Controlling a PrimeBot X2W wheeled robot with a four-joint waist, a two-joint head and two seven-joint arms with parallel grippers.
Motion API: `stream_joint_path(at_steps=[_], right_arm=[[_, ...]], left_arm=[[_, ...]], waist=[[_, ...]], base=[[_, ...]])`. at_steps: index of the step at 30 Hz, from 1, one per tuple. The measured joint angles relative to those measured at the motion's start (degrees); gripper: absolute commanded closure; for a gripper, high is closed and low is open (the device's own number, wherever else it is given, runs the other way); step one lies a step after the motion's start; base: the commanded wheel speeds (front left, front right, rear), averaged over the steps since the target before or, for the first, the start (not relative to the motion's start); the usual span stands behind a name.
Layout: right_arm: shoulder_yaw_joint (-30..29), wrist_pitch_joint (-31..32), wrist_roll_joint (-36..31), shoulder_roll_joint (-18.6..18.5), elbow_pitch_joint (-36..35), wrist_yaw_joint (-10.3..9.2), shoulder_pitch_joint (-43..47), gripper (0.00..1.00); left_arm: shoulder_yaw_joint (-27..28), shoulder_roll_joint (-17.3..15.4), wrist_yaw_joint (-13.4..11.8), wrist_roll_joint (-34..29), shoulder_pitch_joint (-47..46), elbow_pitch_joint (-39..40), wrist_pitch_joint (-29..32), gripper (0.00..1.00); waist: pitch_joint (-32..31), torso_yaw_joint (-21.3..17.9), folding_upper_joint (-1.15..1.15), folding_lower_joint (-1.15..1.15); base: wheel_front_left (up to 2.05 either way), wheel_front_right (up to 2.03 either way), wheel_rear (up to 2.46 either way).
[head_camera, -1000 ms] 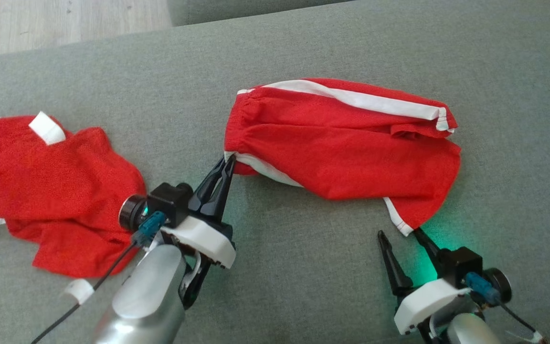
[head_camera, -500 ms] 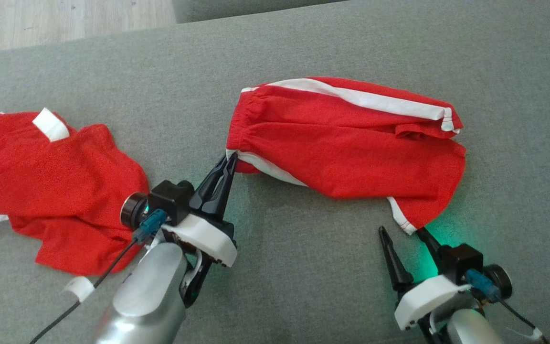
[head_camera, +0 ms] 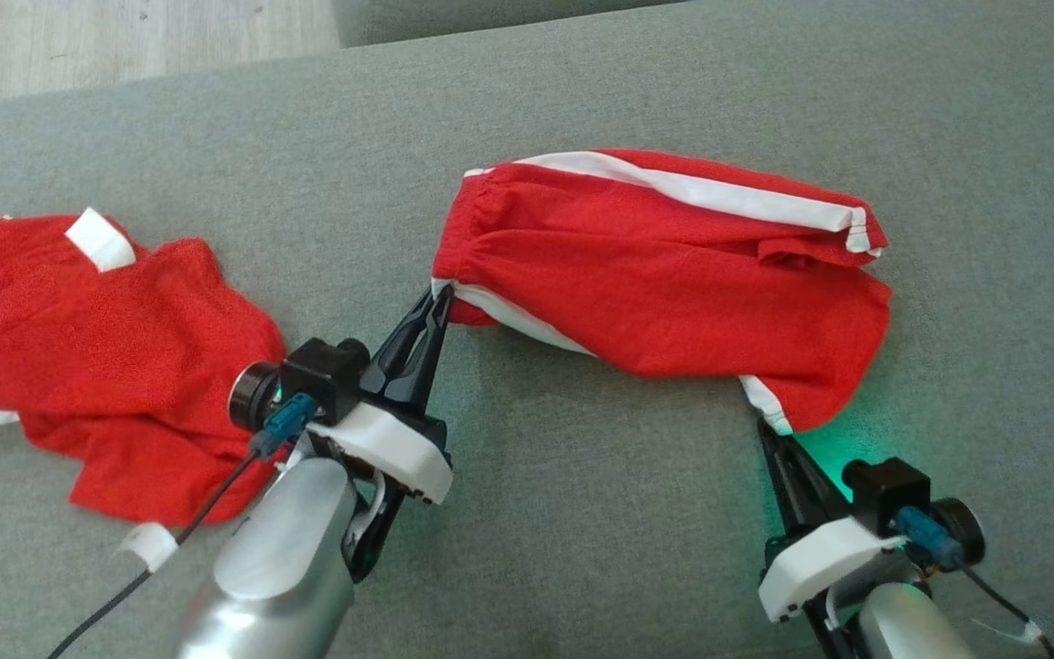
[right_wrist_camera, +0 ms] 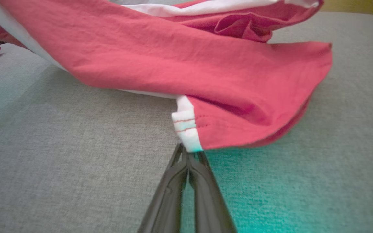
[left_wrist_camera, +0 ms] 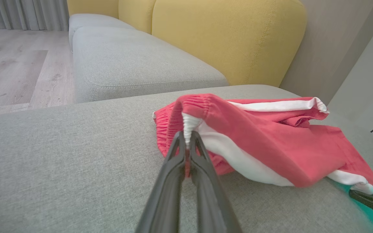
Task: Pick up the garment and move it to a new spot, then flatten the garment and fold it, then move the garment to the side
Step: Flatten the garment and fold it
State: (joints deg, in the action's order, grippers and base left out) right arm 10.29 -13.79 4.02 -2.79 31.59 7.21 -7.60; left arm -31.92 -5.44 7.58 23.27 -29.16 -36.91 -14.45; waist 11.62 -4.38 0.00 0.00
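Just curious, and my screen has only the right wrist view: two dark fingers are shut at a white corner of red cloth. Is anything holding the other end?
Observer: Yes. In the head view, the left gripper is shut on the waistband end of the shorts.
Operator: Is that the only cloth there?
Observer: No. A second red garment lies crumpled on the sofa, to the robot's left.
Operator: What's behind it all?
Observer: The left wrist view shows yellow cushions at the back.

Right claw (right_wrist_camera: 188,154) tips are shut at the garment's white corner.
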Motion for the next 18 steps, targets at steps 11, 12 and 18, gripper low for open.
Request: stream_joint_path(at_steps=[11,12,18], right_arm=[[-3.9,-0.42,-0.15,0.02,-3.99,0.0,0.66,1.0],[-4.42,-0.42,-0.46,0.03,-4.95,0.0,1.1,1.0],[-6.05,-0.52,-0.57,0.0,-9.62,0.0,2.75,1.0]], left_arm=[[1.02,-0.52,0.0,0.0,0.27,-0.03,0.0,1.0],[1.48,-0.55,0.0,0.0,0.34,0.01,0.0,1.0],[2.71,-1.13,0.0,0.0,1.5,0.59,0.0,1.0]], waist=[[-1.63,-0.62,0.0,0.0],[-1.85,-0.69,0.0,0.0],[-3.15,-0.98,0.0,0.0]], base=[[0.0,0.0,0.0],[0.0,0.0,0.0],[0.0,0.0,0.0]])
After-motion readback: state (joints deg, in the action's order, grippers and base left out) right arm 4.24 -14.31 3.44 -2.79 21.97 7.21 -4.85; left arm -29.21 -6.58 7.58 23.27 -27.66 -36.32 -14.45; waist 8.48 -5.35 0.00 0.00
